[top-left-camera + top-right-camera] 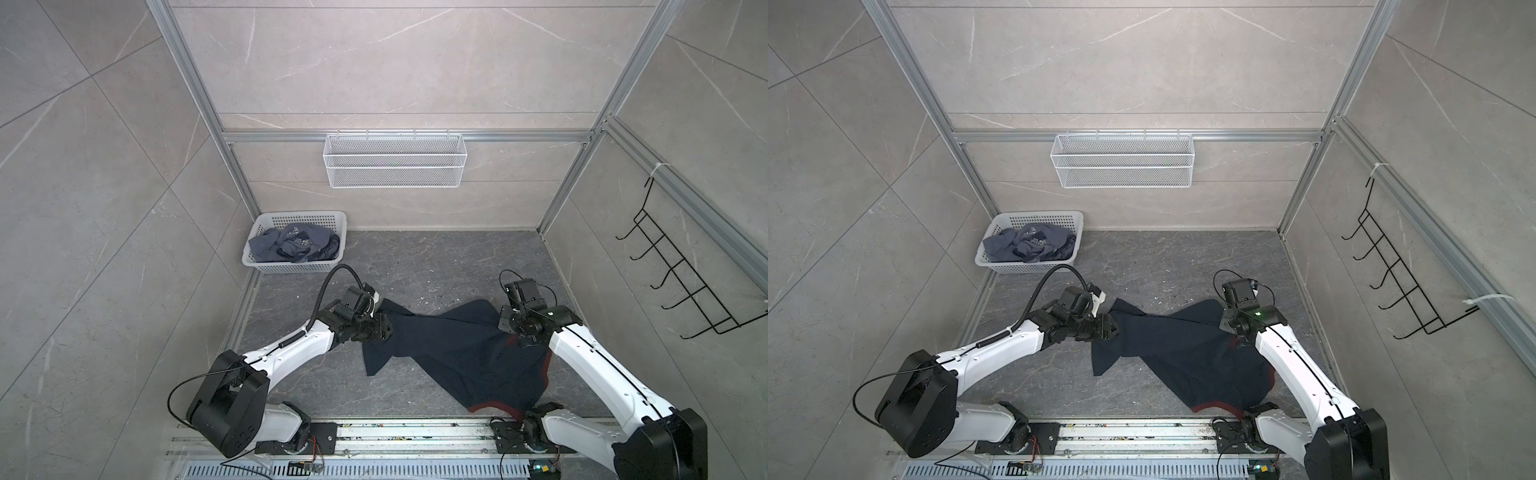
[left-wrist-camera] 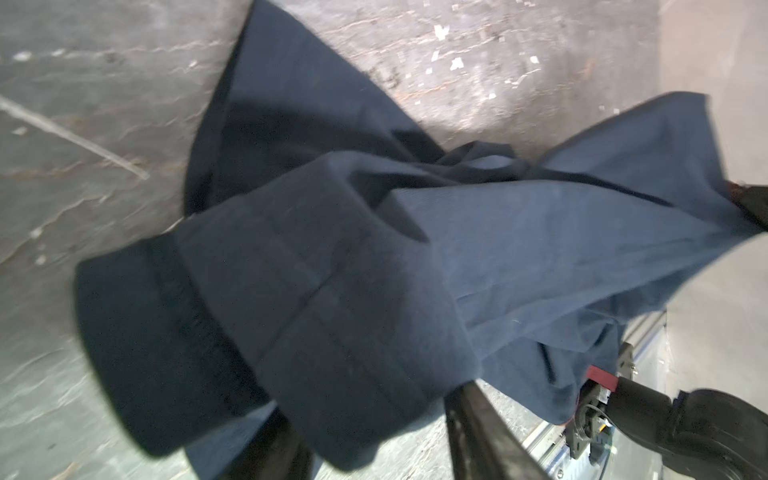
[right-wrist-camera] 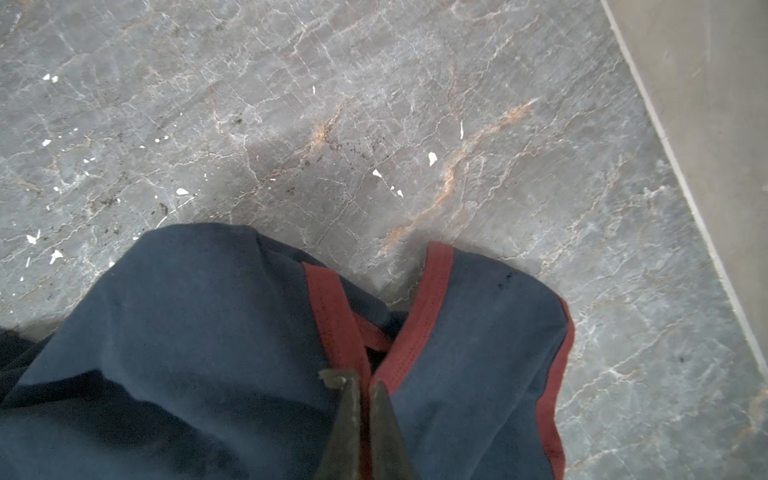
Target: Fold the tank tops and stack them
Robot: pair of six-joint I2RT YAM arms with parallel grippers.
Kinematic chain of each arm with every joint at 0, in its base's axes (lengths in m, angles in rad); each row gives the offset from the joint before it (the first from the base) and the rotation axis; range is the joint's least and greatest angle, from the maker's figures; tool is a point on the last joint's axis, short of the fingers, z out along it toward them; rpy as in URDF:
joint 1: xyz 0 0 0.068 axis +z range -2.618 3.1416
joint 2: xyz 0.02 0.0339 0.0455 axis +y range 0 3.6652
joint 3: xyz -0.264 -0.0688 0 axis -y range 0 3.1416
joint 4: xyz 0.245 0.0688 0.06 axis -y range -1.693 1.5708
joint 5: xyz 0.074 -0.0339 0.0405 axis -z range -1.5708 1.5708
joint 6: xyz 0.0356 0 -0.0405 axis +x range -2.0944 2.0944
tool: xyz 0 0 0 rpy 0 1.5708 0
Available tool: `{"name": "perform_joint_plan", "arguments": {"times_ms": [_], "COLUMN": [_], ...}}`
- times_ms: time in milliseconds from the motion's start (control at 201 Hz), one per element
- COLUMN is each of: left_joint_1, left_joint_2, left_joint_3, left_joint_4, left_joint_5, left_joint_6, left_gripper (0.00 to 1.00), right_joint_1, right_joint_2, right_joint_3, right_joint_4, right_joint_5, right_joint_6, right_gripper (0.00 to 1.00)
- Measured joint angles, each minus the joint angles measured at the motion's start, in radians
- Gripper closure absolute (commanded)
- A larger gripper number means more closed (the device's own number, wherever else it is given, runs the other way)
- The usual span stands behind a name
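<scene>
While the right gripper [image 3: 361,384] is clamped on the red trim [image 3: 328,307] of the navy top [image 1: 449,353], the left gripper [image 1: 384,326] stands with its jaws parted. In the left wrist view its fingers [image 2: 478,424] are set apart and a cloth corner is draped over them. No pinch is visible, so treat that side as not held.

Position. The navy top lies on the table [image 1: 415,266], directly ahead of the left gripper and touching it. A raised fold runs straight from the left gripper to the right gripper; this is the long axis. From that line the body of the top spreads back toward the arm bases, mostly on the right gripper's side. The left gripper is nearer the loose corner.

Judgement. The coming move turns on that corner: the left gripper must either re-grip it or draw clear along the fold line.

The grey top [image 1: 291,245] lies crumpled in the basket [image 1: 301,215], well apart from both grippers, out beyond the left one.

Limits of view. The right arm [image 1: 602,374] covers the top's edge on its side. No print is visible. The left wrist view is blurred, so whether a hem or a strap lies over the fingers cannot be told.
</scene>
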Motion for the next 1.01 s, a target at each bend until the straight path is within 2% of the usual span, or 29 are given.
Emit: {"name": "perform_joint_plan", "arguments": {"times_ms": [110, 199, 289, 538, 826, 1006], "left_joint_1": [0.0, 0.0, 0.0, 0.0, 0.0, 0.0], "left_joint_2": [0.002, 0.013, 0.025, 0.031, 0.03, 0.024], "left_joint_3": [0.0, -0.004, -0.018, -0.041, -0.074, -0.079], "left_joint_4": [0.009, 0.024, 0.046, 0.076, 0.1, 0.111], "left_joint_5": [0.01, 0.026, 0.042, 0.086, 0.133, 0.133], "left_joint_6": [0.008, 0.013, 0.016, 0.028, 0.05, 0.051], "left_gripper": [0.4, 0.49, 0.53, 0.49, 0.71, 0.78], "right_joint_1": [-0.034, -0.056, -0.073, -0.158, -0.182, -0.182], "right_joint_2": [0.04, 0.074, 0.1, 0.185, 0.219, 0.219], "right_joint_3": [0.0, 0.0, 0.0, 0.008, 0.019, 0.027], "right_joint_4": [0.022, 0.044, 0.061, 0.101, 0.131, 0.131], "right_joint_5": [-0.023, -0.05, -0.074, -0.158, -0.228, -0.232], "right_joint_6": [0.0, 0.0, -0.001, -0.011, -0.012, -0.015], "right_gripper": [1.0, 1.0, 1.0, 1.0, 1.0, 1.0]}}
